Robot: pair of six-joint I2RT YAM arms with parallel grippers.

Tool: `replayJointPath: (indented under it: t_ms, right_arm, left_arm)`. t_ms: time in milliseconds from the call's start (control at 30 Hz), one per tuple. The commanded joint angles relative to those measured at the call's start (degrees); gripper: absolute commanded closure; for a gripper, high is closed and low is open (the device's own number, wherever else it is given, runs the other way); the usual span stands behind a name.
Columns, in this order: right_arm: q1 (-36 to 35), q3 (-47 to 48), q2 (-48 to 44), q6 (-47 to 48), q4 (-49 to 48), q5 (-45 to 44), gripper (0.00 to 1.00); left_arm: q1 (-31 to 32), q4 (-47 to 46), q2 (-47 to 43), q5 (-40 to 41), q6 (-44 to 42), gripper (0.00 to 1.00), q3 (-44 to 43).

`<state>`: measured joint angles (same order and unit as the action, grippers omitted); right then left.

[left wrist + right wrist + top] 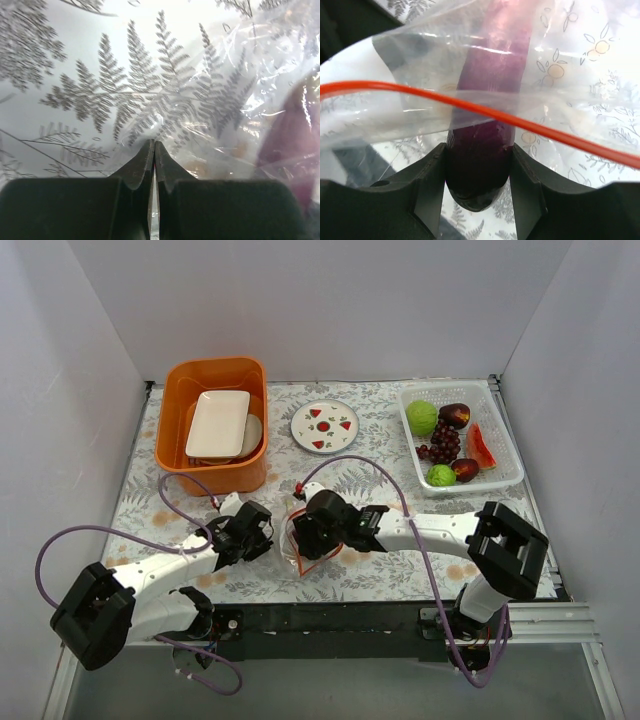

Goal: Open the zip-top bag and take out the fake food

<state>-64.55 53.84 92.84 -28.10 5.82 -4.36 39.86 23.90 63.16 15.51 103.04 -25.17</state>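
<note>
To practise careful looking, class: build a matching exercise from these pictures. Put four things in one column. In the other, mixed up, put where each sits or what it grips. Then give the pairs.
Column one:
1. left hand
2. right hand
3. white dish
4. grape bunch

Column two:
A. in the white basket
B. shut on the purple piece
C. in the orange bin
D. shut on the zip-top bag

Pairs: 1-D, 2-B, 3-C, 4-A
</note>
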Motion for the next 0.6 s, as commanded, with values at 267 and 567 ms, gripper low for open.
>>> replayJointPath:
  t_ms: [267,567]
  right_arm:
    - [5.5,-1.6,-7.6,-3.2,0.2,11.5,0.72]
    - [8.7,-1.9,-6.2,-9.7,-5.3,22.1,0.74]
  left_arm:
    - [-0.1,6.5,-3.2,12.2,-5.0,1.00,-3.8]
    - [2.3,5.3,-5.9,15.2,-5.8,1.00,-3.7]
